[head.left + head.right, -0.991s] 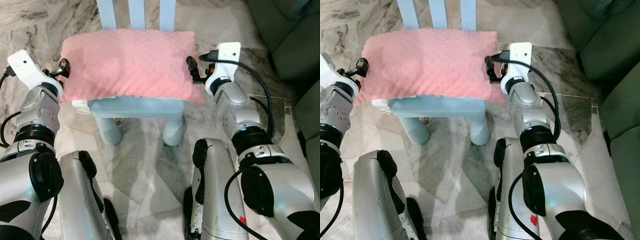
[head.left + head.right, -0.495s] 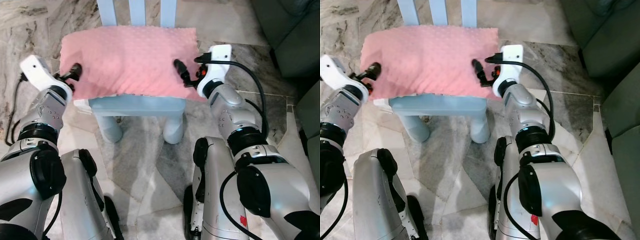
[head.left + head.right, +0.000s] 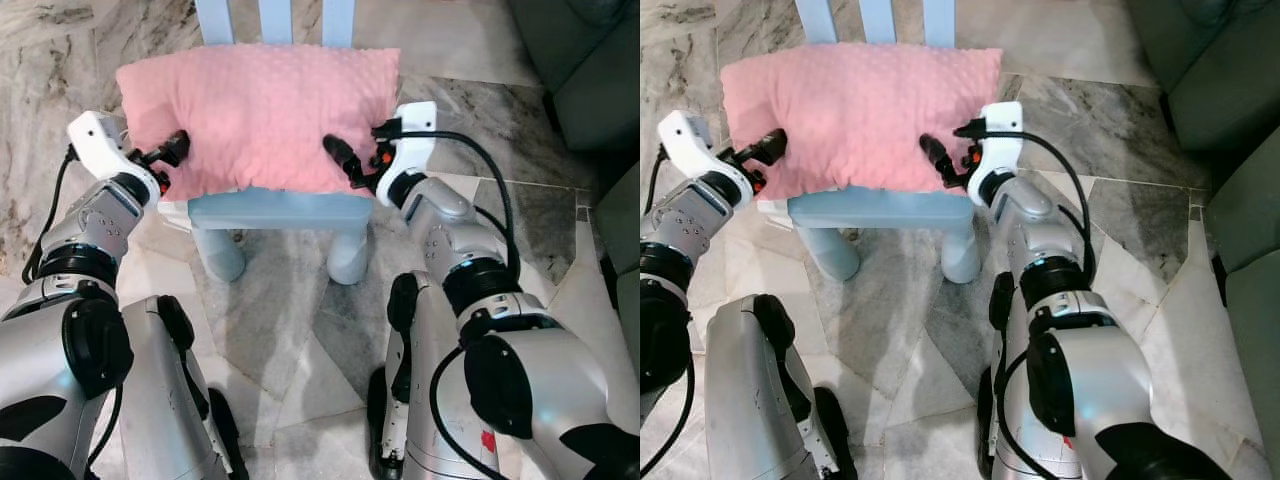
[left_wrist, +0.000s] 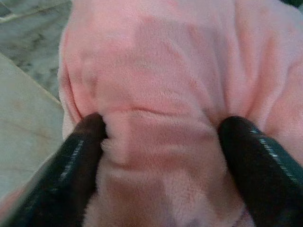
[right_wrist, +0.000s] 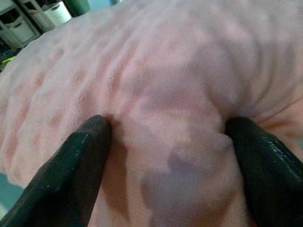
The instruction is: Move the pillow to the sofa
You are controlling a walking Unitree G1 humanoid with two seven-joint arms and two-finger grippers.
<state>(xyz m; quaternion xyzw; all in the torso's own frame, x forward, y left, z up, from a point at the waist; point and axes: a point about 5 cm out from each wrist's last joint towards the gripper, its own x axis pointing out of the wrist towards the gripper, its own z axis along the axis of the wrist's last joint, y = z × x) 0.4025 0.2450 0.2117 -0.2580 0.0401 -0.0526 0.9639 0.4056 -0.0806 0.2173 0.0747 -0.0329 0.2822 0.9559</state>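
Observation:
A pink dotted pillow [image 3: 260, 110] lies on the seat of a light blue chair [image 3: 280, 210] in front of me. My left gripper [image 3: 178, 147] presses into the pillow's left end. My right gripper [image 3: 337, 152] presses into its right front part. The pillow is bunched up between them. In the left wrist view the left gripper [image 4: 163, 137] is open, its black fingers [image 4: 80, 156] spread wide and sunk into the pink fabric. The right gripper [image 5: 170, 127] is open the same way, its fingers [image 5: 85, 161] denting the pillow.
The dark green sofa [image 3: 1210, 80] stands at the right, its edge running down past my right arm. The chair's blue back slats [image 3: 275, 20] rise behind the pillow. Grey marble floor [image 3: 290, 330] lies around the chair and between my legs.
Both grippers have moved inward from the pillow's ends and pushed into it. The pillow is now squeezed narrower and puffed up between them.

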